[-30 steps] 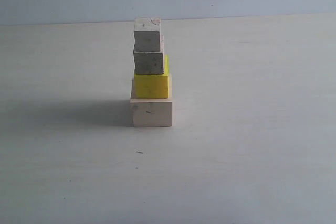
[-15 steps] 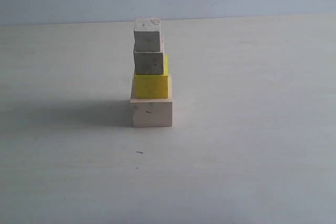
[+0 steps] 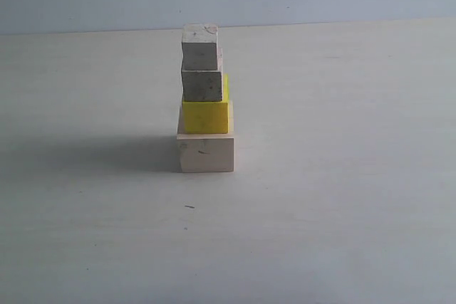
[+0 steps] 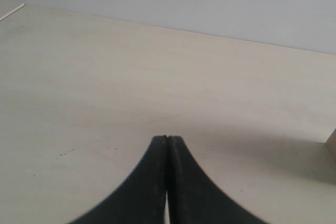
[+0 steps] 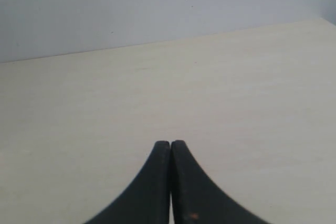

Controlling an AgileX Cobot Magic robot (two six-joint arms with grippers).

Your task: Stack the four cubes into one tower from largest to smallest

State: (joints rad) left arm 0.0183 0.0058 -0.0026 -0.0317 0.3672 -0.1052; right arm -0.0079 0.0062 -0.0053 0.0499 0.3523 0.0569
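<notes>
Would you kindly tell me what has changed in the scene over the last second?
Nothing visibly changed. The tower stands as before: large pale cube at the base, yellow cube on it, then the lower small cube and the top small cube.

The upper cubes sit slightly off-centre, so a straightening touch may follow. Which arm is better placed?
Left, probably: its wrist view catches a pale edge, likely the tower, while the right wrist view shows only table. The left gripper and right gripper are both shut and empty.
</notes>
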